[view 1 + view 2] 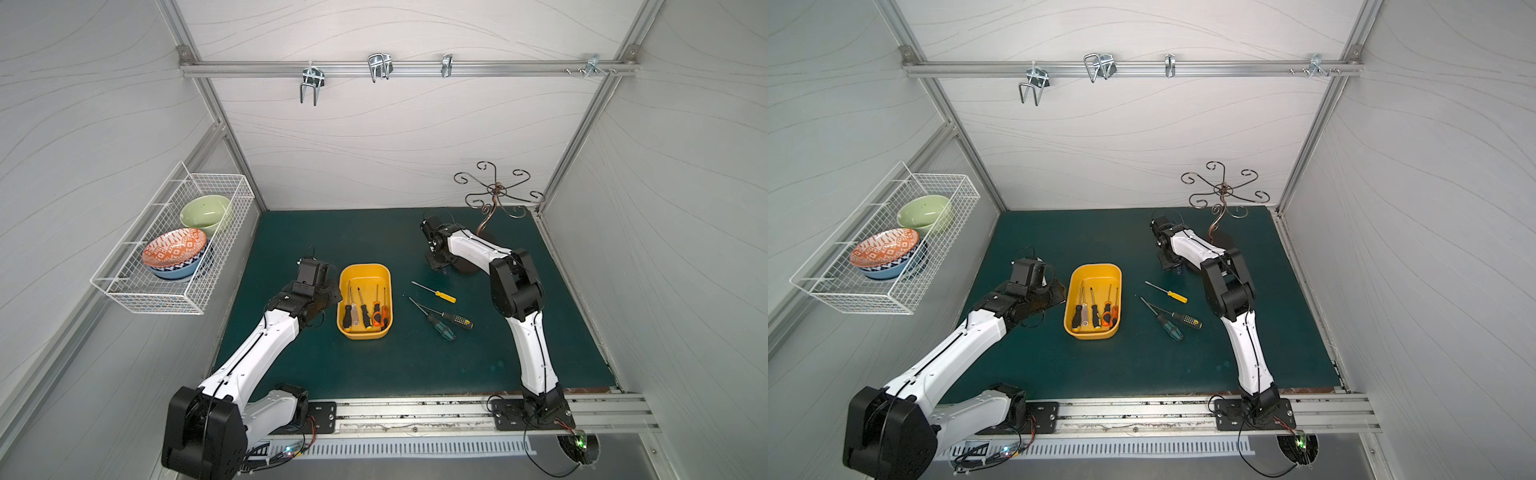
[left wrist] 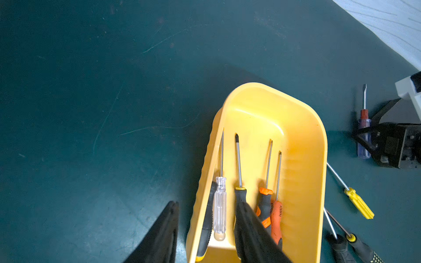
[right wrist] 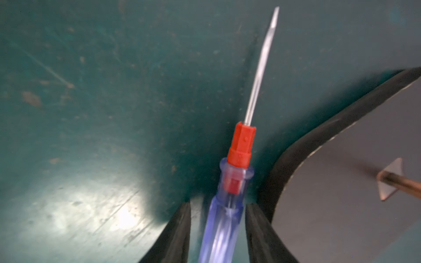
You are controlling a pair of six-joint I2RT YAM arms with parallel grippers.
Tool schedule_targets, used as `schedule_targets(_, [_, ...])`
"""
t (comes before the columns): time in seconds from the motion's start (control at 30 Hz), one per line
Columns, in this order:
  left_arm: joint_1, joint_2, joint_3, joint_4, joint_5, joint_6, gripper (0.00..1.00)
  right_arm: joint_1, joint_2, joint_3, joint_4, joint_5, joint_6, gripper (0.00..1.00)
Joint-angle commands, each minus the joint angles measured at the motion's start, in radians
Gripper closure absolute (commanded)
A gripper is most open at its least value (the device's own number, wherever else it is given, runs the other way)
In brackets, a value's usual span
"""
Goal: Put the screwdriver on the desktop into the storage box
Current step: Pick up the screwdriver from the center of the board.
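My right jaws are down on the tabletop at the far right. They stand on either side of the blue-handled screwdriver and are not yet clamped. A sliver of green shows between one side and the handle, and the other side looks all but touching. The tool lies flat, just beside the dark base of the scrolled metal stand and well apart from the storage box, which sits to the left and nearer.

I judge it light and stiff. The clear plastic handle is smooth and rounded, so it could roll or squirt out of a shallow pinch. The thin steel shaft offers too little to hold. The best hold is square across the thick part of the handle, behind the red collar, where most of the weight should sit.

My left jaws are released and hold nothing, one side outside the box's left wall and the other over the five drivers inside. Three more wait on the tabletop, including the yellow-handled screwdriver.
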Motion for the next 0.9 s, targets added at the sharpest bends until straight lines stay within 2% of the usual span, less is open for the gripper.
schedule_targets(0.0, [0.006,0.005,0.015,0.026,-0.004,0.001,0.55,0.025,-0.016,-0.027,-0.067,-0.118,0.057,0.6])
schedule_targets(0.17, [0.007,-0.006,0.011,0.019,-0.007,0.001,0.55,0.032,-0.022,-0.024,-0.081,-0.11,0.09,0.66])
schedule_targets(0.3, [0.007,-0.014,0.013,0.012,-0.009,0.003,0.55,0.031,-0.005,-0.002,-0.116,-0.058,0.113,0.71])
schedule_targets(0.4, [0.007,-0.018,0.017,0.005,-0.01,0.001,0.55,0.032,0.005,0.006,-0.136,-0.027,0.149,0.7])
schedule_targets(0.57, [0.007,-0.028,0.017,-0.011,-0.007,-0.006,0.55,0.03,0.02,0.029,-0.156,-0.086,0.211,0.7])
schedule_targets(0.7, [0.007,-0.044,0.024,-0.03,-0.014,0.0,0.55,0.033,0.015,0.027,-0.144,-0.134,0.24,0.81])
schedule_targets(0.87, [0.007,-0.069,0.022,-0.049,-0.017,-0.002,0.55,0.077,-0.024,0.045,-0.142,-0.076,0.215,0.9])
